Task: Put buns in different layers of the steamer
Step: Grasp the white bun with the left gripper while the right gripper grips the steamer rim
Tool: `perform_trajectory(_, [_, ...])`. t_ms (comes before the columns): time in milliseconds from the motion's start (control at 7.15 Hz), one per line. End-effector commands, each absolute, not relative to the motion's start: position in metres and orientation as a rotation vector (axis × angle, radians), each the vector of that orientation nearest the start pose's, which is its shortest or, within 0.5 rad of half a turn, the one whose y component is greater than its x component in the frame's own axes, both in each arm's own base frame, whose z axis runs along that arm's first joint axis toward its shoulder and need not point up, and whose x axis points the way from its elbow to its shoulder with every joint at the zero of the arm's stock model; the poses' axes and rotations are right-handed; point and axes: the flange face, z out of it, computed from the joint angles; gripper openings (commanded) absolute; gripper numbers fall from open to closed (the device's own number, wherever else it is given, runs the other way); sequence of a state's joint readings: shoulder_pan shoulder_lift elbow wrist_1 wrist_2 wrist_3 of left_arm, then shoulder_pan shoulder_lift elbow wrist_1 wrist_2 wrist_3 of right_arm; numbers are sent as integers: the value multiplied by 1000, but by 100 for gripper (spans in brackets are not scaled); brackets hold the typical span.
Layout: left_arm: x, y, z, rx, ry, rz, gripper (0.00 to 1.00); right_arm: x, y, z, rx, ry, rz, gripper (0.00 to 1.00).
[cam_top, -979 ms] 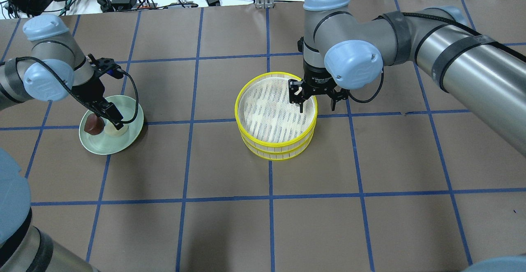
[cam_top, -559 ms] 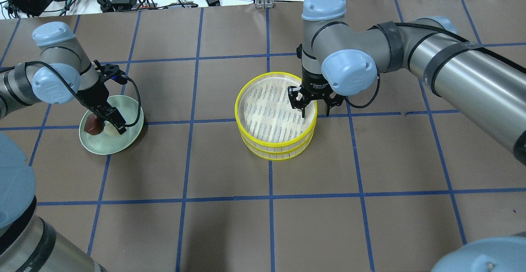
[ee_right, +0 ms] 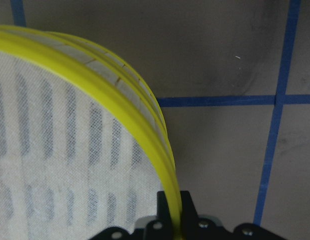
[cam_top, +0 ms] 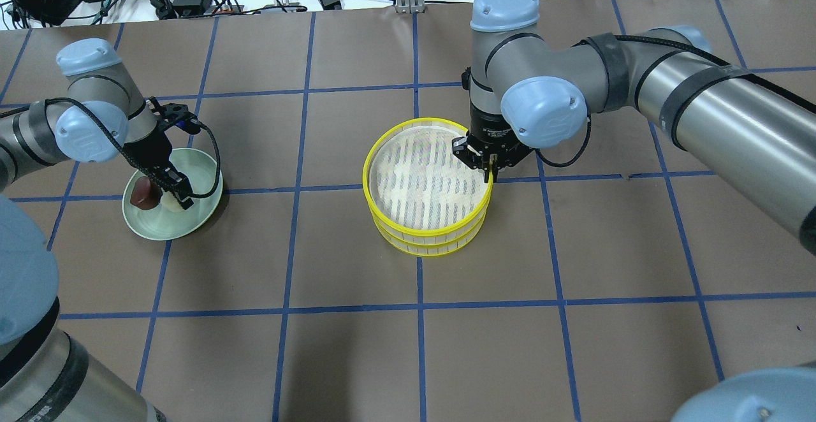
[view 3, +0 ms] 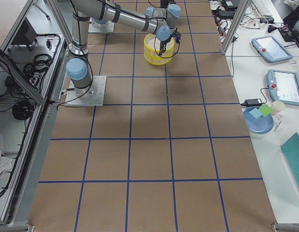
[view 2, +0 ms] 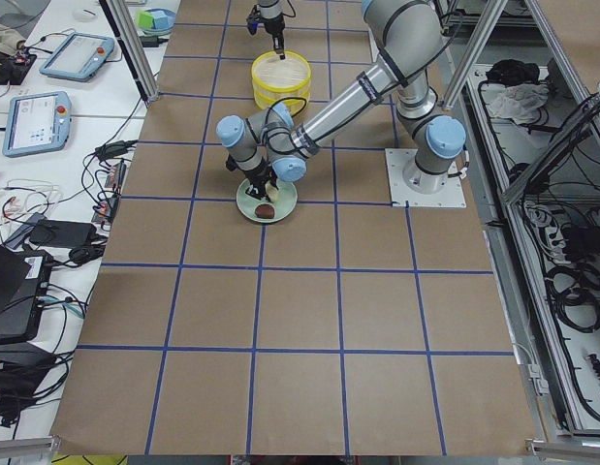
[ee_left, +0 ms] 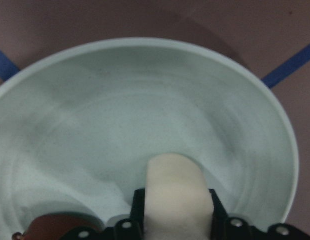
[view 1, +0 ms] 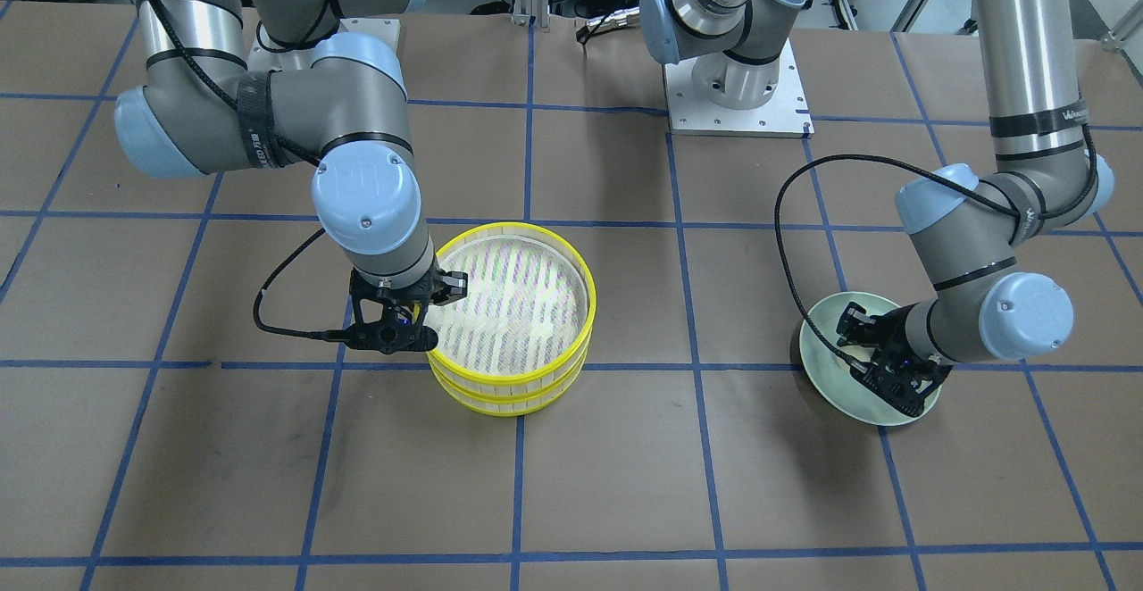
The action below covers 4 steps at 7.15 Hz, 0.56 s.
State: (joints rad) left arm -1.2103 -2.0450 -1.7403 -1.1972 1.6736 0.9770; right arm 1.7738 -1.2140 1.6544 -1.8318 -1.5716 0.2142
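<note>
Both buns lie on the pale green plate (cam_top: 160, 233), the cream bun (ee_left: 174, 185) between the left gripper's closing fingers just beside the brown bun (cam_top: 144, 196), while well away from that plate the right gripper (cam_top: 488, 166) clamps the rim of the top steamer tray (ee_right: 119, 107), stacked on the lower tray (cam_top: 421, 247).

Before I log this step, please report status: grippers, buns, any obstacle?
Left gripper closing on cream bun at the plate. Right gripper shut on top tray rim. Brown bun on plate. Nothing blocks the way.
</note>
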Motion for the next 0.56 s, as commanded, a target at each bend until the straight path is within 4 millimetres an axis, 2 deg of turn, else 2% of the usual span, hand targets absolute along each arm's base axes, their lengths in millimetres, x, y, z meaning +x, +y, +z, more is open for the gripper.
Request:
perform_trajectory(0, [88,-587,210,965,3029,371,0,241,-542,318,36,3163,185,0])
perform_trajectory(140, [83,-593,239,943,3007,303,0,223,-536,357,72,3156,169,0])
perform_trajectory(280, [77,-598,270,811,3011,231,0,205,-527,400,61,3141,179,0])
perform_trajectory(420, [49,-599,294,713,3047,132,0,181,-514,441,75,3142,171,0])
